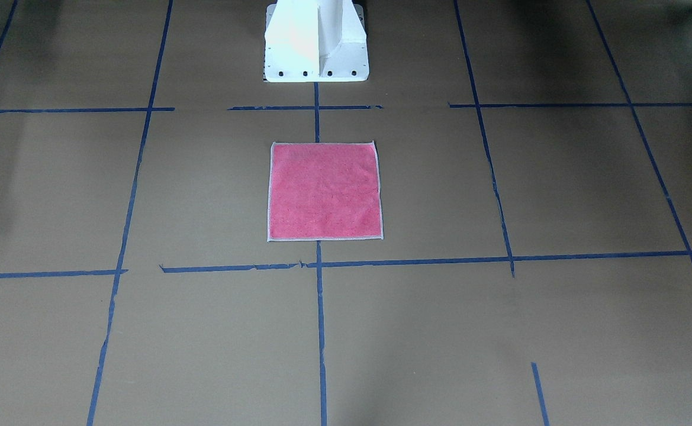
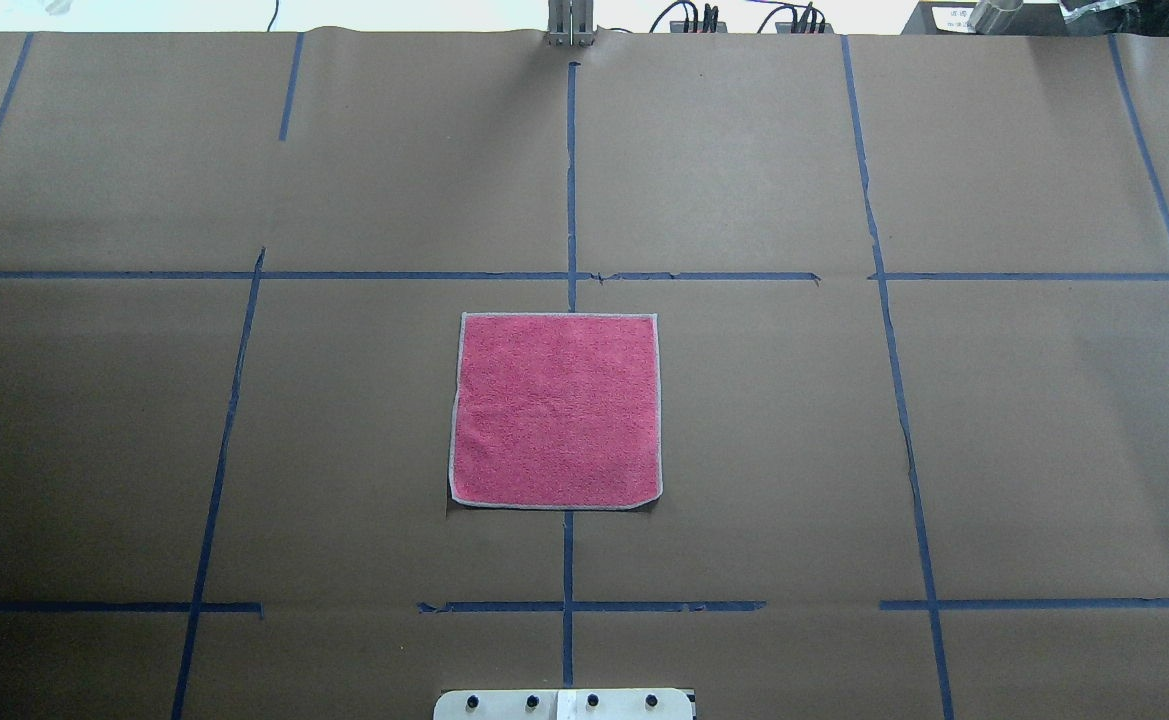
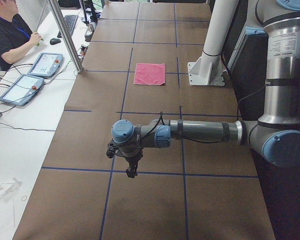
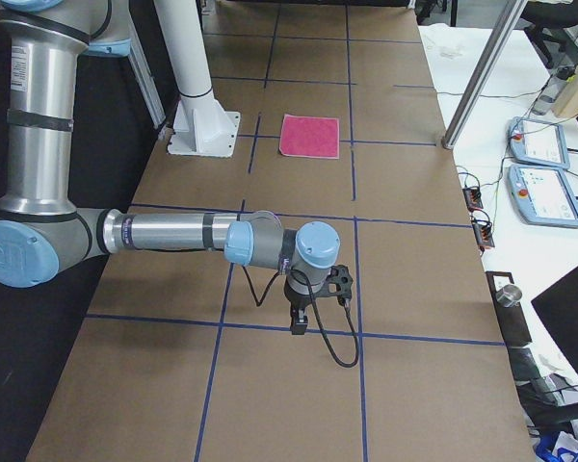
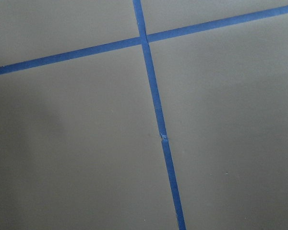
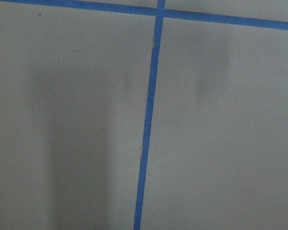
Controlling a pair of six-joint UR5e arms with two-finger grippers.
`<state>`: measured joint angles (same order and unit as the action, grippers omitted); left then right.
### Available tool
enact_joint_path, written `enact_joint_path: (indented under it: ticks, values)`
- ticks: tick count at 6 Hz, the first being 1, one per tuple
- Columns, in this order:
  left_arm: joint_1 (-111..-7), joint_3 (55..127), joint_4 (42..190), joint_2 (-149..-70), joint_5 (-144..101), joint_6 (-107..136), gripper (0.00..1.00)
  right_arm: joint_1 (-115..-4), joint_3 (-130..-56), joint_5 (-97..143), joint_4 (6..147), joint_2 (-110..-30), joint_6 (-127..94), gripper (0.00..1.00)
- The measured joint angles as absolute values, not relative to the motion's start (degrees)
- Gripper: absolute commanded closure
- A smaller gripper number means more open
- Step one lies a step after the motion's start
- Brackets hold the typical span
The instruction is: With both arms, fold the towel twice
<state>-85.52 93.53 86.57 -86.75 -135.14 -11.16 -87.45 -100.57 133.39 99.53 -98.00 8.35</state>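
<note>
The towel [image 2: 556, 411] lies flat and unfolded, pink face up with a pale border, at the table's middle in front of the white pedestal; it also shows in the front view [image 1: 324, 191], the left view [image 3: 149, 74] and the right view [image 4: 310, 136]. My left gripper [image 3: 132, 172] hangs far from it over the table's left end. My right gripper [image 4: 298, 325] hangs far from it over the right end. Both show only in the side views, so I cannot tell whether they are open or shut. The wrist views show only bare paper and tape.
Brown paper with blue tape lines [image 2: 570, 180] covers the table. The white pedestal [image 1: 316, 41] stands just behind the towel. Operators' tablets [image 3: 45, 64] and a person [image 3: 7, 32] are at the table's far side, beside a metal post [image 3: 65, 37].
</note>
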Motion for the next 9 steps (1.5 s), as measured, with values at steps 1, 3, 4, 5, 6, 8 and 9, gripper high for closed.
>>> enact_joint_path:
  ticks: [1, 3, 4, 5, 6, 8, 9]
  values:
    - [-85.52, 93.8, 86.57, -86.75, -135.16, -11.16, 0.0, -87.43, -100.72, 133.41, 99.5, -97.93, 8.35, 0.0]
    - [-85.37, 94.67, 87.68, -87.26, -135.18, -11.06, 0.0, -86.72, -102.0, 133.37, 97.95, -96.95, 7.33, 0.0]
    - [-85.1, 94.67, 91.34, -88.79, -135.18, -10.9, 0.0, -86.06, -102.64, 133.43, 95.26, -96.04, 5.8, 0.0]
    - [-84.85, 94.36, 95.66, -90.74, -135.52, -10.84, 0.0, -85.43, -103.13, 133.79, 92.73, -95.09, 5.01, 0.0]
    - [-84.48, 94.53, 98.27, -92.2, -136.84, -10.79, 0.0, -85.01, -103.68, 135.25, 91.63, -94.24, 3.83, 0.0]
    - [-78.48, 97.88, 100.08, -93.38, -143.52, -0.78, 0.0, -79.75, -108.73, 137.41, 88.8, -93.74, -11.61, 0.0]
    - [-71.78, 102.02, 101.1, -94.06, -142.47, 12.32, 0.0, -74.77, -111.02, 137.35, 83.96, -93.71, -24.15, 0.0]
